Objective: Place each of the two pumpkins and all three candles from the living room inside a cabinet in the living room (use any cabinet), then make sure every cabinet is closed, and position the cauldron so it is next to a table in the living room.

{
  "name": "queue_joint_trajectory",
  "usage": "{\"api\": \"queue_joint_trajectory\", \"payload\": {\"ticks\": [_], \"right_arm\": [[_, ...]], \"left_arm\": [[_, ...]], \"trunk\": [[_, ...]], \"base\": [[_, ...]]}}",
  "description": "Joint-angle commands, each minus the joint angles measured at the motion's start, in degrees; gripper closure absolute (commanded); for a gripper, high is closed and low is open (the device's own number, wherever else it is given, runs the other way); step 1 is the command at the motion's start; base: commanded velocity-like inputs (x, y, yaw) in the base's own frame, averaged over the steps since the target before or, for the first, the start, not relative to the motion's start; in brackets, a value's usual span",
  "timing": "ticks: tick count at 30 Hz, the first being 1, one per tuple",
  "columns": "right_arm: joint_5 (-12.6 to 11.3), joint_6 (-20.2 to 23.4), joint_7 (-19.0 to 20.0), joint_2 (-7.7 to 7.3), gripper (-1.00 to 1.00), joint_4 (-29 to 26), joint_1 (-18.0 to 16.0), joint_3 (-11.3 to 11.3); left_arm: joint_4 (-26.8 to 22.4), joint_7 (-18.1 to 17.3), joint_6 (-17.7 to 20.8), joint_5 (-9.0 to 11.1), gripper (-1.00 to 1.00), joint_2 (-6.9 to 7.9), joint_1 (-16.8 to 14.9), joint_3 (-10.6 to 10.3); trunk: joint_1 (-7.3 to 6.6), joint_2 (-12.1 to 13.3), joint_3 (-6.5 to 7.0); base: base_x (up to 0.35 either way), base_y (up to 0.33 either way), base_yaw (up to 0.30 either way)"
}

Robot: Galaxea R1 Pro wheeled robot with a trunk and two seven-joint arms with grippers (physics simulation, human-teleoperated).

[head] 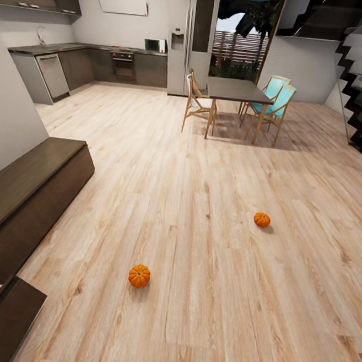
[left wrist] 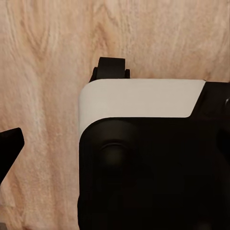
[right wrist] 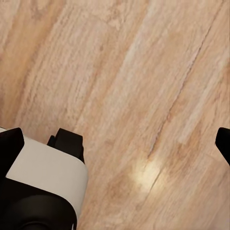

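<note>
Head view: two pumpkins on the floor, one [head: 139,275] near the cabinet [head: 31,188], one [head: 262,219] well apart from it. Both loose, awaiting pickup. Wrist views: fingertips over bare planks, hands' opening unclear, nothing held.

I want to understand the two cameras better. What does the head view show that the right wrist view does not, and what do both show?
The head view alone gives the room: two pumpkins on the floor, the nearer pumpkin and the farther pumpkin, the long dark-brown cabinet along the left wall, the dining table with chairs, the kitchen and the staircase.

The right wrist view alone gives the right gripper with its dark fingertips far apart, and part of the robot's white and black body.

Both show the light wooden floor.
</note>
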Motion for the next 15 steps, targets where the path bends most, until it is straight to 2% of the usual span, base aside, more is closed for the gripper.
{"api": "queue_joint_trajectory", "payload": {"ticks": [1, 15], "right_arm": [[0.00, 0.00, -0.01, 0.01, -1.00, 0.00, 0.00, 0.00], [0.00, 0.00, -0.01, -0.02, -1.00, 0.00, 0.00, 0.00]], "left_arm": [[0.00, 0.00, 0.00, 0.00, -1.00, 0.00, 0.00, 0.00], [0.00, 0.00, 0.00, 0.00, -1.00, 0.00, 0.00, 0.00]], "trunk": [[0.00, 0.00, 0.09], [0.00, 0.00, 1.37]], "base": [[0.000, 0.000, 0.000], [0.000, 0.000, 0.000]]}}
